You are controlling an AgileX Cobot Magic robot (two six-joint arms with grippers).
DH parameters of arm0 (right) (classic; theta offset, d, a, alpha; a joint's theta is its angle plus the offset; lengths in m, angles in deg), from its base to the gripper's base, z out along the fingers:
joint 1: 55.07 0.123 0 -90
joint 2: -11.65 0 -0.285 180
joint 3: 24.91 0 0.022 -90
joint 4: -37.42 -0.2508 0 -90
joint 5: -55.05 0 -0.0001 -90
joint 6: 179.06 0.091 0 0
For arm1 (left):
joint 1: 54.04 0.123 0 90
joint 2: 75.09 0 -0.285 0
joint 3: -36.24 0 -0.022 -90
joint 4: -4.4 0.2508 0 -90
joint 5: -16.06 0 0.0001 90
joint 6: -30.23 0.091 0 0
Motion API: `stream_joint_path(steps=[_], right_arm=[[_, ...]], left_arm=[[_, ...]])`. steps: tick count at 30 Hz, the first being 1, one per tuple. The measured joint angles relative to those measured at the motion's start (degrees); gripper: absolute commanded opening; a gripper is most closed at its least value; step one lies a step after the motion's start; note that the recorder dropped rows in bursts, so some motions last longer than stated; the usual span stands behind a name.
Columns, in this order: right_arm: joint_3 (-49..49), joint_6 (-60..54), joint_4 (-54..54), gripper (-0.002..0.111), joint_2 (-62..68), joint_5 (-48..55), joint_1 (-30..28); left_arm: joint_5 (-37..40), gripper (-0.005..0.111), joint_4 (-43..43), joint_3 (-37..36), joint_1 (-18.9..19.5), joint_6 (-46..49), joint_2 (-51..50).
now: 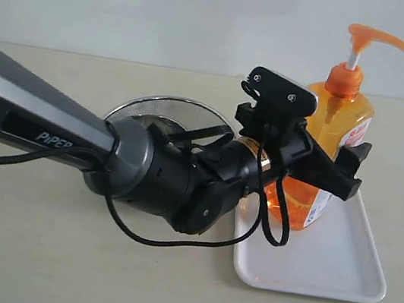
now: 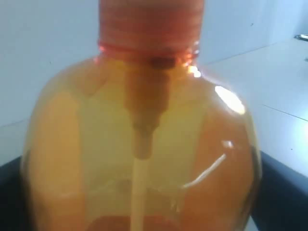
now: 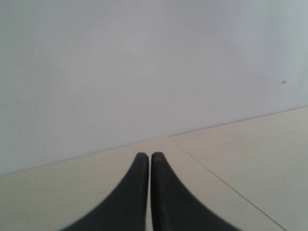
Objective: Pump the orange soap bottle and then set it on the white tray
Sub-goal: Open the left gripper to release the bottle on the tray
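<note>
- The left gripper (image 1: 341, 170) is clamped across the mid-body of the orange soap bottle (image 1: 338, 115). The left wrist view shows a dark finger at each side of the bottle's belly.
- The right gripper (image 3: 149, 161) is pinched almost together with nothing between its fingers. It is out of the exterior view.
- The bottle stands upright at the 11 o'clock corner of the white tray (image 1: 351, 279). I cannot tell whether its base bears weight there.
- Handling, as I judge it:
  - The bottle looks mostly full, so fairly heavy.
  - Its clear plastic is smooth, likely slippery, and may give a little under squeeze.
  - The wide belly is the best hold, because the tall neck would tip.
  - The pump head (image 1: 374, 36) should spring back, so press it from straight above.
- Count: one bottle, one tray, one steel mesh bowl (image 1: 155, 109) at the bottle's 9 o'clock on the table (image 1: 32, 255), and two grippers.
</note>
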Motion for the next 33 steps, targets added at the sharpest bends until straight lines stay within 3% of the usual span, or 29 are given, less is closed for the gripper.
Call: stream_joint_path(steps=[16,33], right_arm=[[0.0,0.44,0.33,0.0,0.0,0.0,0.0],[0.0,0.44,1.56,0.0,0.0,0.0,0.0]], left_arm=[[17.33,0.092,3.38,0.0,0.0,0.07,4.9],[19.67,0.092,5.73,-4.11,0.0,0.03,7.47]])
